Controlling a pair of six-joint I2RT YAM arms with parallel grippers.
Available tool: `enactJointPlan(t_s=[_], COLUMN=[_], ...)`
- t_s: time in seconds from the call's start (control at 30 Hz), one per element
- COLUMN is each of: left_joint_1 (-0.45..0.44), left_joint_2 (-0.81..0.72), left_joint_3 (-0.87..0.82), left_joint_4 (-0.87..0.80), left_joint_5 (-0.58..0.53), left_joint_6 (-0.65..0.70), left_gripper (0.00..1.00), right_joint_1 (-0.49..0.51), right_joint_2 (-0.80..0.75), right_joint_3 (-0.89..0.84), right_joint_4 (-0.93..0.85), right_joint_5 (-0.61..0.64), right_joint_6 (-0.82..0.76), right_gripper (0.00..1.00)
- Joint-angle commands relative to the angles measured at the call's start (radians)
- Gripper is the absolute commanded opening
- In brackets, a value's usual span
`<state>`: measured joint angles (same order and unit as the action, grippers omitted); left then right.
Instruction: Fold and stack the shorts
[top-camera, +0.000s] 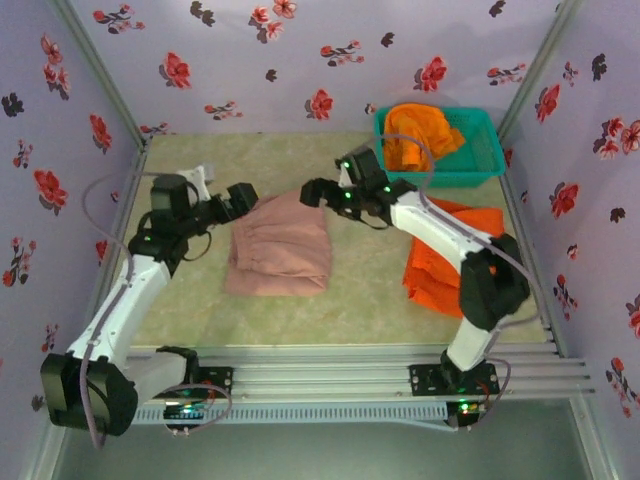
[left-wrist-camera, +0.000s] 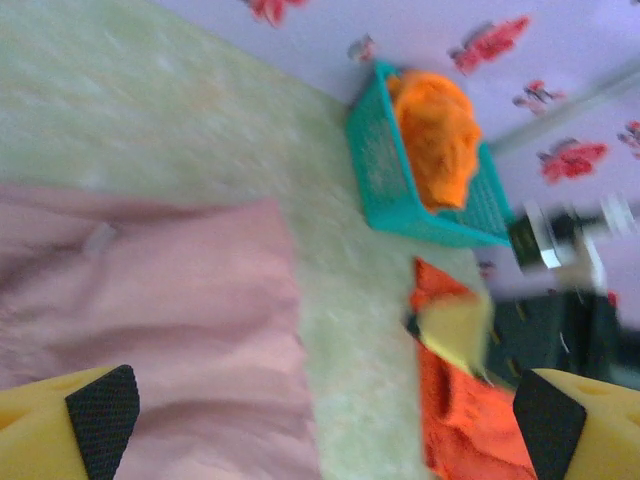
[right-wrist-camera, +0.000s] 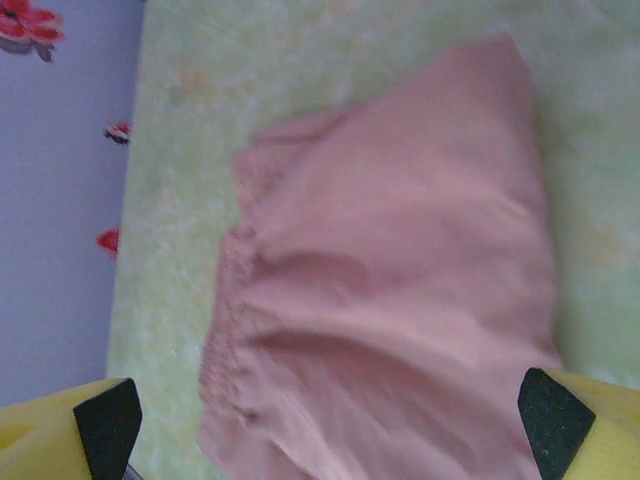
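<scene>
Shorts (top-camera: 280, 255) cover centre; basket (top-camera: 490, 150) blocks far-right corner

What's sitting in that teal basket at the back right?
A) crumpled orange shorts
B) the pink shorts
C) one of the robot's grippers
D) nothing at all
A: crumpled orange shorts sit in the teal basket, while the pink shorts lie out on the table.

Pink shorts (top-camera: 280, 255) folded at centre; orange shorts (top-camera: 440, 268) right; second orange shorts (top-camera: 420, 135) bunched in basket (top-camera: 470, 172)
</scene>
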<state>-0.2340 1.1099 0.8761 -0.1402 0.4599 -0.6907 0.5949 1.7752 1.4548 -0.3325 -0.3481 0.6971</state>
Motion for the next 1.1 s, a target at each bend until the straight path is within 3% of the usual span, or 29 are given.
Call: enactJointPlan(t_s=[0.0,0.17,0.3,0.43,0.73,1.07], left_joint_1=[-0.046,-0.097,-0.109,-0.109,-0.114,-0.121], left_joint_2=[0.048,0.131,0.199,0.222,0.189,0.18], left_joint_3=[-0.13,-0.23,-0.265,-0.325,-0.486,-0.618], left_joint_4=[0.139,0.276,0.282,0.311,0.364,0.44], left_joint_5=[0.072,0.06,0.0,-0.046,-0.095,-0.117], left_joint_6=[-0.16,-0.156,-0.051,-0.03,-0.045,-0.097], left_gripper=[0.99,0.99,0.99,0.99,0.99,0.99], right_joint_1=[0.004,0.005,0.005,0.004,-0.022,-0.033], right_joint_2=[0.149,0.362,0.514,0.619,0.75,0.766], right_joint_3=[0.155,0.403,0.546,0.635,0.704,0.708], right_joint_4=[0.003,-0.027,-0.043,-0.063,-0.051,-0.008], right_joint_5=[-0.064,-0.115,-0.153,-0.155,-0.13,-0.098], right_joint_6=[0.054,0.103,0.147,0.155,0.154,0.124], right_gripper=[0.99,0.99,0.99,0.99,0.99,0.99])
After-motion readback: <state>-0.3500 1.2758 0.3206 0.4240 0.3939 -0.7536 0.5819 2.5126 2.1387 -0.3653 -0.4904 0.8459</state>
